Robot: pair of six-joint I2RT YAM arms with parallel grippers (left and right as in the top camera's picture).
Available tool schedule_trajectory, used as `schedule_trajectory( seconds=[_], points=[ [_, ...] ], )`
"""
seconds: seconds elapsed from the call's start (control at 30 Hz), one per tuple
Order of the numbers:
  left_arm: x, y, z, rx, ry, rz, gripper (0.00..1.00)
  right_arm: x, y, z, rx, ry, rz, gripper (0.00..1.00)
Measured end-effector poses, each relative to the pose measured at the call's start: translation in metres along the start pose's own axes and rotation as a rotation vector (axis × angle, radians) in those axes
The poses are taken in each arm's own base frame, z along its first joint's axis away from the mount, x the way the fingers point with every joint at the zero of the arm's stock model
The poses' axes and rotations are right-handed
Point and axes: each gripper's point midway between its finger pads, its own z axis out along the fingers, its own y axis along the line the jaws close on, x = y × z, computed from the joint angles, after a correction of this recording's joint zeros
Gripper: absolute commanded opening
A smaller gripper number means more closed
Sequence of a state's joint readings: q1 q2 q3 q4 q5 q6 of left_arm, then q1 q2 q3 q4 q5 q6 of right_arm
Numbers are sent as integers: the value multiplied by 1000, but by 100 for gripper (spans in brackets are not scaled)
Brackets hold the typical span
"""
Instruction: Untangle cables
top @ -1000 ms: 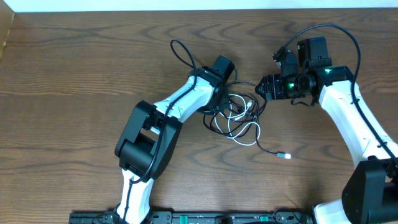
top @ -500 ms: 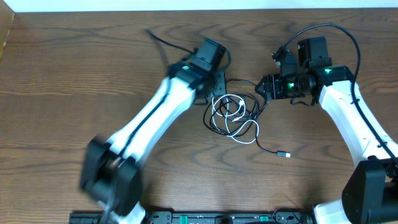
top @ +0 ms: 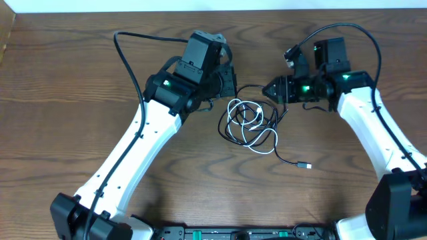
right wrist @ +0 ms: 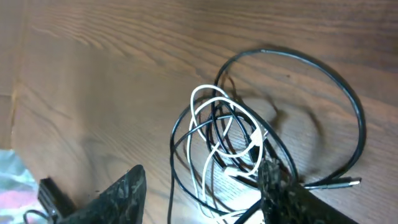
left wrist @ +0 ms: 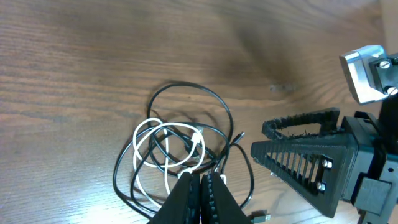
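Note:
The cables lie tangled on the wooden table between my two grippers. A white cable (top: pixel 257 127) is looped through a black cable (top: pixel 225 131), and a small plug end (top: pixel 305 165) trails off to the lower right. My left gripper (top: pixel 232 83) is shut just left of the tangle. In the left wrist view its closed tips (left wrist: pixel 202 177) sit over the near edge of the white cable (left wrist: pixel 155 134) and black cable (left wrist: pixel 186 87), with nothing visibly pinched. My right gripper (top: pixel 270 90) stands open at the tangle's upper right. The white cable (right wrist: pixel 205 93) and black cable (right wrist: pixel 311 62) lie below its fingers (right wrist: pixel 134 183).
My right gripper (left wrist: pixel 260 138) shows at the right of the left wrist view, close to the tangle. A thick black arm cable (top: pixel 127 40) arcs over the table at the left. The table's far edge (top: pixel 213 10) runs along the top.
My left arm has swung up, lifting its shut gripper almost straight up, high above the table. My right gripper's jaws have narrowed and edged left toward the cables.

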State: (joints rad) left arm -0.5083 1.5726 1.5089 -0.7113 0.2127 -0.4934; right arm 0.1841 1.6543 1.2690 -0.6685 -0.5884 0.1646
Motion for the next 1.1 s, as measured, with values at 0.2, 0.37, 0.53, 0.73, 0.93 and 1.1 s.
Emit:
schedule_trajectory(
  seconds=[0.2,0.37,0.53,0.73,0.93,1.1],
  points=[
    [3,7,7,-21,25,-12,7,7,10,23,87,18,60,29],
    [0,30,4,-66,34,-66,8,33,-8,53,158,127,140,23],
    [-3,45,1,-93,37,-99,8,59,-41,60,298,215,228,32],
    [-3,45,2,-94,39,-99,8,54,-50,71,310,198,212,36],
    [-2,46,4,-96,44,-100,8,66,-66,93,319,251,203,33],
    [-2,46,4,-97,45,-101,8,67,-69,111,268,267,125,7]
  ],
)
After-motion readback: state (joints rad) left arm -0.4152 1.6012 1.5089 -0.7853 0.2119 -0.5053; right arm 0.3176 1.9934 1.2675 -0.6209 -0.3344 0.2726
